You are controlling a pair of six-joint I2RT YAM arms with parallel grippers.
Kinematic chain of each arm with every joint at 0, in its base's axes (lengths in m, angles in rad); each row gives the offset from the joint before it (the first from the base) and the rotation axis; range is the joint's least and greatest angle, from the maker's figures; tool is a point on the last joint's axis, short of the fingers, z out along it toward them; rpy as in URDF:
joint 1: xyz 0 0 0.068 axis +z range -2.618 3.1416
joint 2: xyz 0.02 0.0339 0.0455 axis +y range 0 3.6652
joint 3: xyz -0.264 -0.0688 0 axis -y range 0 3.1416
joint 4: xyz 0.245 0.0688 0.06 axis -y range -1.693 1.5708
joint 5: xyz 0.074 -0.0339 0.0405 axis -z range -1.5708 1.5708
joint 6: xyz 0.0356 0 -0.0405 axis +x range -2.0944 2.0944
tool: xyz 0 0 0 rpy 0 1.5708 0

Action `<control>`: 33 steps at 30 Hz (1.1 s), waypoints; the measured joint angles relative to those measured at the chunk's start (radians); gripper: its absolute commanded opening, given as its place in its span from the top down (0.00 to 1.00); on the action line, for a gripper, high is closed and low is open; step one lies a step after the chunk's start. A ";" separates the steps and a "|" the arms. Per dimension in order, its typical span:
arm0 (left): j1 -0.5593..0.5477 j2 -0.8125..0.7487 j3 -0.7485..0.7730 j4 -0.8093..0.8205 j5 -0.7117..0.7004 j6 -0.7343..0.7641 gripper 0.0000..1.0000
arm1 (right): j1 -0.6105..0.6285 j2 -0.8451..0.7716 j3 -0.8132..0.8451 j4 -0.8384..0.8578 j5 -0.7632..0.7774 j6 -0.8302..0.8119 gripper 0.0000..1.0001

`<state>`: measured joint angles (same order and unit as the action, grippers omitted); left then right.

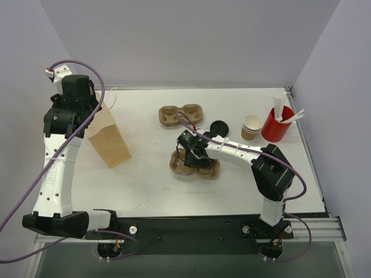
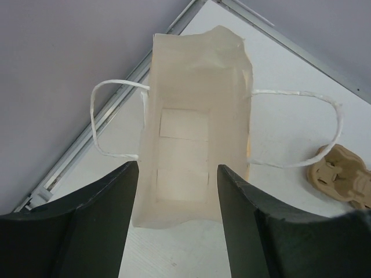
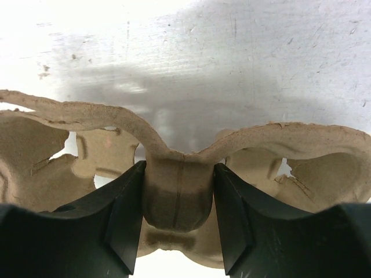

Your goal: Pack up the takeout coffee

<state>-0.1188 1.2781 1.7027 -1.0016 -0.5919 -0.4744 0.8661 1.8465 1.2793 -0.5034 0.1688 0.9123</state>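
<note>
Right tool straddles the near moulded brown pulp cup carrier, its black jaws pressed against both sides of the centre post, pinching it. Left tool hangs with jaws spread over the upright tan kraft paper bag.

On the white worktop packing looks barely begun. The bag is empty, and neither this carrier nor the second pulp carrier farther back visibly holds a cup. Of the coffee, only the round black plastic lid shows, lying near the stack of pale beige cups; I cannot find its tan cup.

The bag's bare floor shows only in the left wrist view, the grip only in the right wrist view, and the lid only from overhead.
</note>
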 measured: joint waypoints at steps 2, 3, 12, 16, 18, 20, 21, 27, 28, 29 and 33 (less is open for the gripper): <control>0.014 0.024 0.019 -0.020 -0.005 0.005 0.32 | 0.000 -0.024 -0.001 0.001 0.000 -0.010 0.58; 0.022 0.037 0.029 -0.028 -0.010 0.008 0.32 | 0.000 -0.039 -0.002 0.003 0.000 -0.019 0.58; 0.164 0.126 0.037 -0.047 -0.007 0.047 0.33 | 0.000 -0.163 -0.008 0.010 0.003 -0.079 0.58; 0.210 0.193 0.038 -0.041 0.034 0.064 0.36 | 0.000 -0.196 -0.009 0.010 0.004 -0.108 0.58; 0.233 0.225 0.038 -0.037 0.061 0.069 0.38 | 0.000 -0.210 -0.009 0.010 0.004 -0.122 0.58; 0.255 0.252 0.038 -0.030 0.086 0.073 0.40 | 0.000 -0.225 -0.010 0.010 0.004 -0.133 0.57; 0.262 0.261 0.038 -0.029 0.095 0.074 0.40 | 0.000 -0.231 -0.010 0.010 0.003 -0.137 0.57; 0.302 0.297 0.019 -0.011 0.153 0.087 0.48 | -0.008 -0.274 -0.010 0.010 0.003 -0.163 0.57; 0.305 0.300 0.016 -0.006 0.160 0.090 0.52 | -0.010 -0.279 -0.010 0.010 0.003 -0.166 0.57; 0.307 0.303 0.015 -0.003 0.167 0.093 0.54 | -0.011 -0.283 -0.010 0.010 0.003 -0.168 0.57; 0.310 0.318 0.011 0.018 0.214 0.113 0.65 | -0.023 -0.293 -0.014 0.010 0.003 -0.179 0.57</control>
<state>0.1913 1.5959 1.7142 -0.9840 -0.3779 -0.3611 0.8436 1.5539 1.2655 -0.4931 0.1719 0.7334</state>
